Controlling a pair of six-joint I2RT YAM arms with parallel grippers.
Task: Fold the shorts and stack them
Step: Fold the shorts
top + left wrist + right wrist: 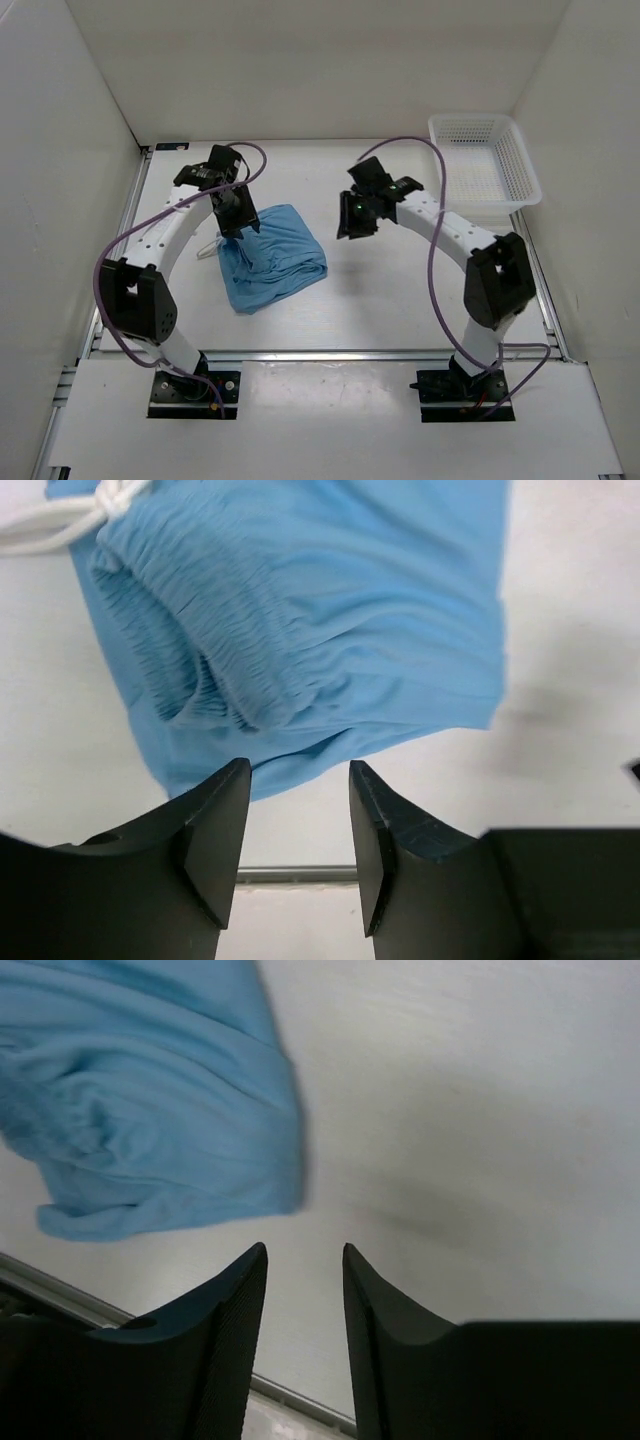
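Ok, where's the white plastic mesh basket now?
Top view: the white plastic mesh basket sits in the far right corner of the table, beyond the right gripper.

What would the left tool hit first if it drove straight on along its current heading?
Probably the shorts: its wrist view shows the blue cloth straight ahead of the open left tool, past a strip of bare table. Depth is unclear.

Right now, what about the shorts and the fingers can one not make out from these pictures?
- Top view: the left arm hides the far left corner of the shorts.
- Left wrist view: the drawstring runs off the left edge.
- Right wrist view: the shorts, blurred, run off top and left edges.
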